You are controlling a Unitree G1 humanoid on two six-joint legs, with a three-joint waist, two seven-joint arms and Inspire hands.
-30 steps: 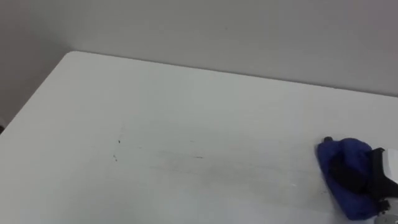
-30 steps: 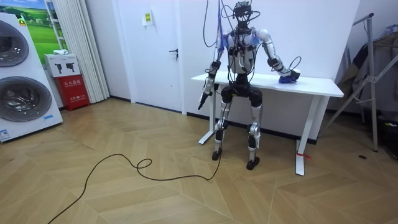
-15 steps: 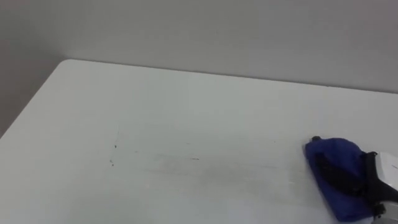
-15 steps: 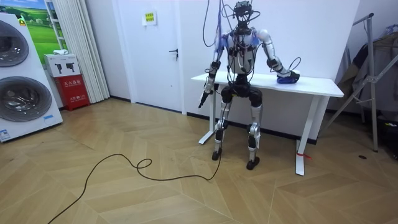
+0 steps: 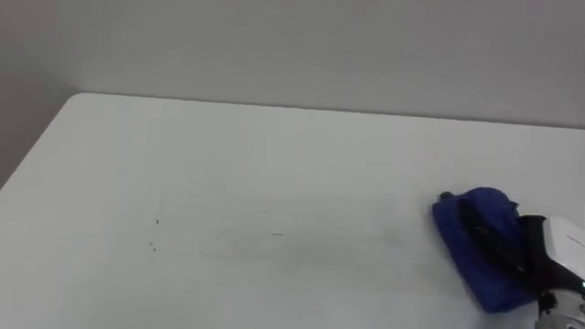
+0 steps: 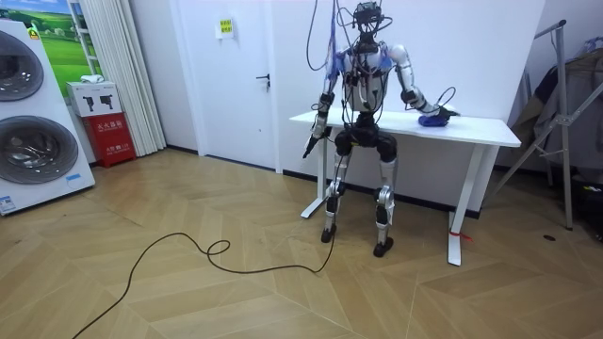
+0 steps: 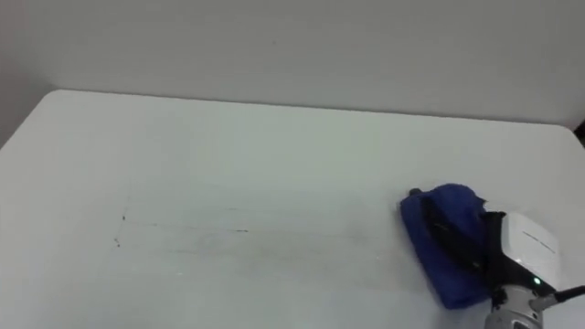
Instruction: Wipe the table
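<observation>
Floor: pale wooden parquet floor [image 6: 188,282] runs across the room, and the robot stands on it at the near side of the table, facing the far wall.
Wall: plain grey-white wall [image 5: 292,46] rises just behind the table's far edge.
Door: white closed door [image 6: 236,75] stands on the room view's left of the table.
Washer: white front-loading washing machine [image 6: 33,122] stands at the room view's far left, well apart from the robot.
Table: white rectangular table [image 5: 274,164] on white legs spreads out before the robot; its rounded far-left corner shows in the eye views.
Box: small red box [image 6: 111,132] stands on the floor just right of the washing machine.
Cloth: folded blue cloth [image 5: 471,265] lies on the tabletop at the near right, touching the surface, well apart from the table's left end.
Right hand: right hand [image 5: 548,249] comes in from the right and rests on top of the blue cloth; its dark fingers [image 5: 489,233] lie fairly straight across the folds and press down on them, without curling round the fabric.
Left hand: left hand [image 6: 308,147] hangs at the robot's side by the table's left end, below the tabletop; it is spread open.
Marks: faint dark specks [image 5: 154,222] sit on the tabletop at the left, far from the cloth.
</observation>
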